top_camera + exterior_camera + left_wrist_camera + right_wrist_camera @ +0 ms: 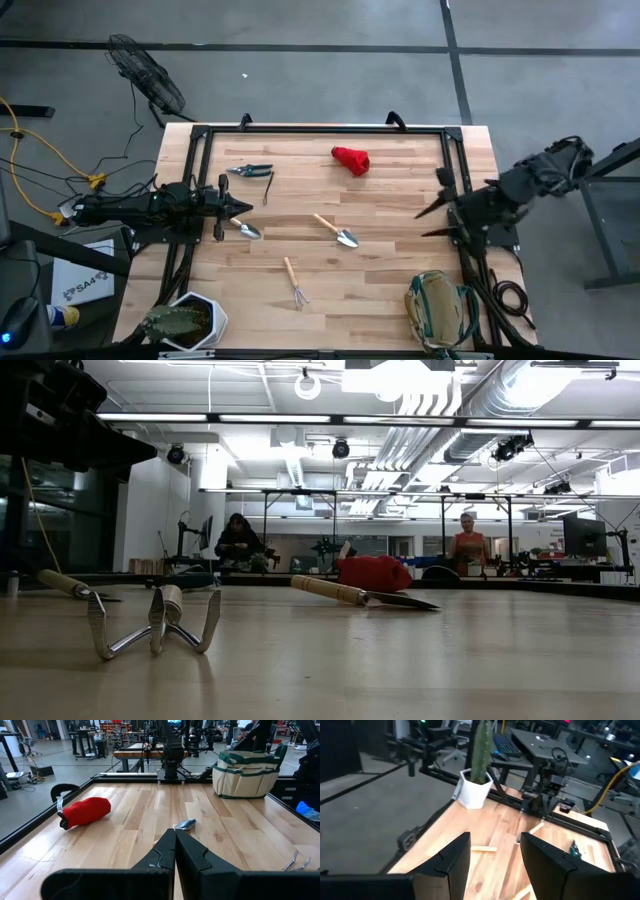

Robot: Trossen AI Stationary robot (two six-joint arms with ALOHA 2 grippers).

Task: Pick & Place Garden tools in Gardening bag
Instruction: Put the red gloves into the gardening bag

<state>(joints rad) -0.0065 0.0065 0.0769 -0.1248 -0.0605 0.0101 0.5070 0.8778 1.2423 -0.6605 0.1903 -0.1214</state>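
Nothing bagged yet. Gardening bag sits at the bench corner near the right arm. Tools loose on the wood: two trowels, one by the left arm; rake; shears; red lump. Left claw is clenched, empty, tip well above the near trowel. Right claw is spread, empty, hovering at the bench edge. My call: take the middle trowel by its wooden handle, jaws across it, and drop it blade first into the bag's mouth.

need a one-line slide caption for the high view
Garden tools lie scattered on the table, gardening bag at one corner, left gripper shut, right gripper open.
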